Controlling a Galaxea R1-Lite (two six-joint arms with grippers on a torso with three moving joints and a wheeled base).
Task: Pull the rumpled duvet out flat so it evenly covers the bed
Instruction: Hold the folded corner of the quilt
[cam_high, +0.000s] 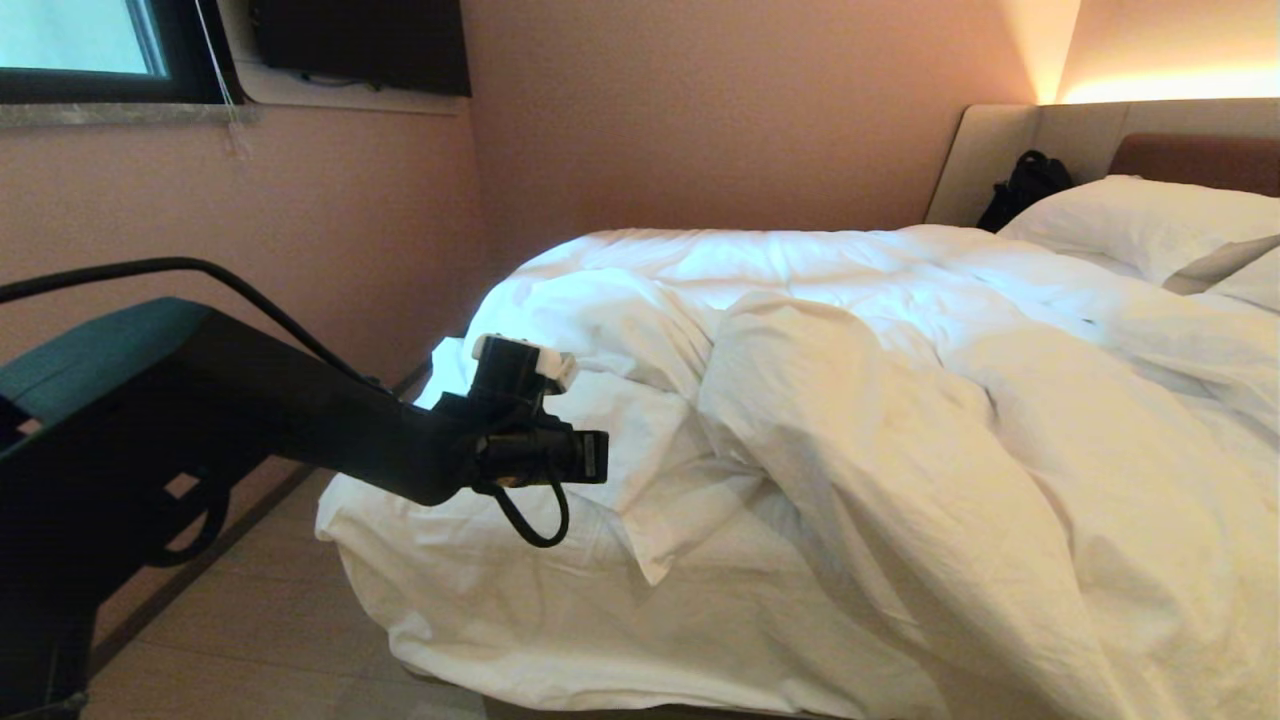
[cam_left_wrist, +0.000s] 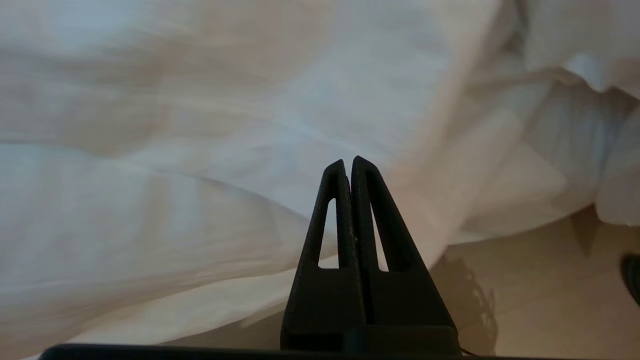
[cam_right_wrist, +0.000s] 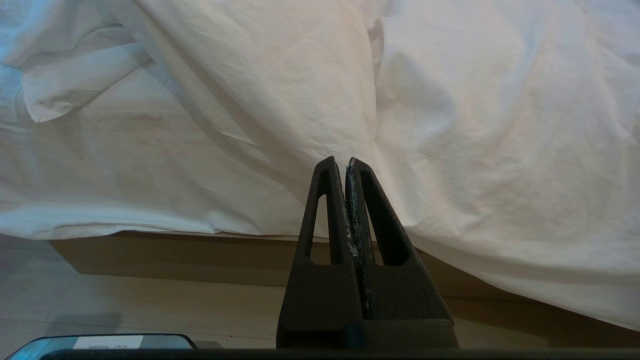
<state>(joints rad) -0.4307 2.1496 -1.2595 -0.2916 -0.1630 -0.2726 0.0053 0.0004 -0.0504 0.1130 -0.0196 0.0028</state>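
The rumpled white duvet (cam_high: 900, 420) lies bunched on the bed (cam_high: 1190, 155), with a thick fold running across it and a loose corner hanging at the foot end. My left arm reaches in from the left. Its gripper (cam_high: 598, 456) hovers beside that hanging corner. In the left wrist view this gripper (cam_left_wrist: 348, 162) is shut and empty, with the duvet (cam_left_wrist: 175, 125) close in front of it. My right gripper (cam_right_wrist: 340, 161) is also shut and empty, low beside the duvet (cam_right_wrist: 475, 125) that drapes over the tan bed base (cam_right_wrist: 150, 255). It is out of the head view.
White pillows (cam_high: 1130, 215) lie at the headboard end, with a black bag (cam_high: 1030, 185) in the corner behind them. A pink wall with a window (cam_high: 80, 40) and a dark screen (cam_high: 360, 40) stands beyond the bed. Pale wooden floor (cam_high: 250, 620) runs along the foot.
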